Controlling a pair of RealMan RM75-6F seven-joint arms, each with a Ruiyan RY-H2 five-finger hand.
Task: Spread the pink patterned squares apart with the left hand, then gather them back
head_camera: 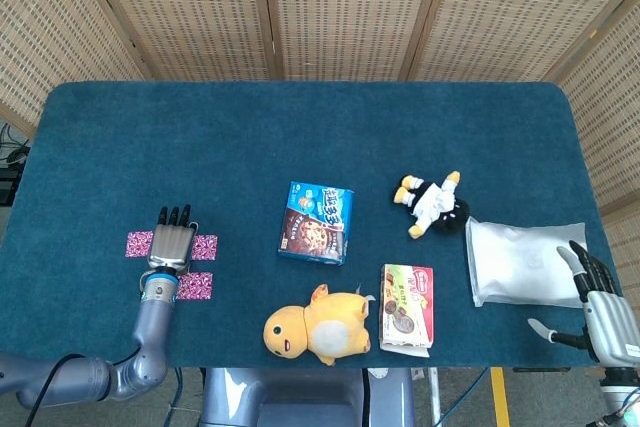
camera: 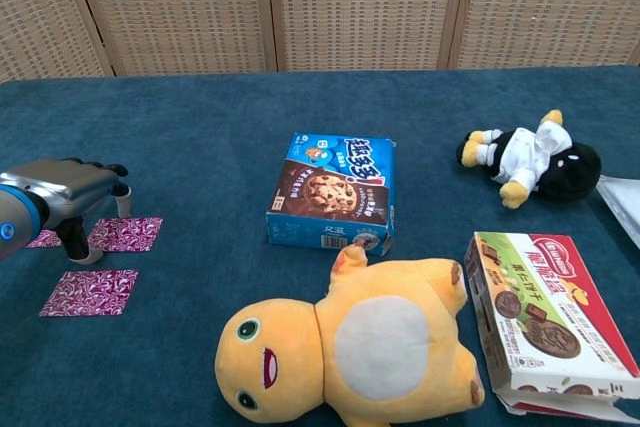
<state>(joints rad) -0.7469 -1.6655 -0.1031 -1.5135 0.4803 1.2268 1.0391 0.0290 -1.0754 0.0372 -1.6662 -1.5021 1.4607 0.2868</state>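
1. I am holding my left hand (head_camera: 172, 243) palm down over the pink patterned squares (camera: 125, 233) near the left front of the blue table (head_camera: 300, 137), fingers spread and grasping nothing; the fingertips (camera: 124, 206) are reaching down toward the cloth, though I cannot tell whether they are actually pressing on it
2. The squares are lying apart: one peeking out on the left of my hand (head_camera: 139, 243), one on its right, and one nearer me (camera: 90, 291). I am judging the spreading as done and the gathering as what is left, so the risk is sitting in the pull-back
3. If I am dragging with too light a touch, the fingers may slide over a thin square and leave it where it lies
4. If I am pressing too hard, a square may buckle or fold on the soft cloth instead of sliding flat
5. The left square is partly hidden under my hand, so I may be misjudging where its edge is and pushing it further out
6. My right hand (head_camera: 600, 309) is hanging loose and empty at the table's right front corner, beside the white pouch (head_camera: 522, 261); it is well apart from this work, as are the cookie box (camera: 334, 192) and the yellow plush (camera: 360, 347)
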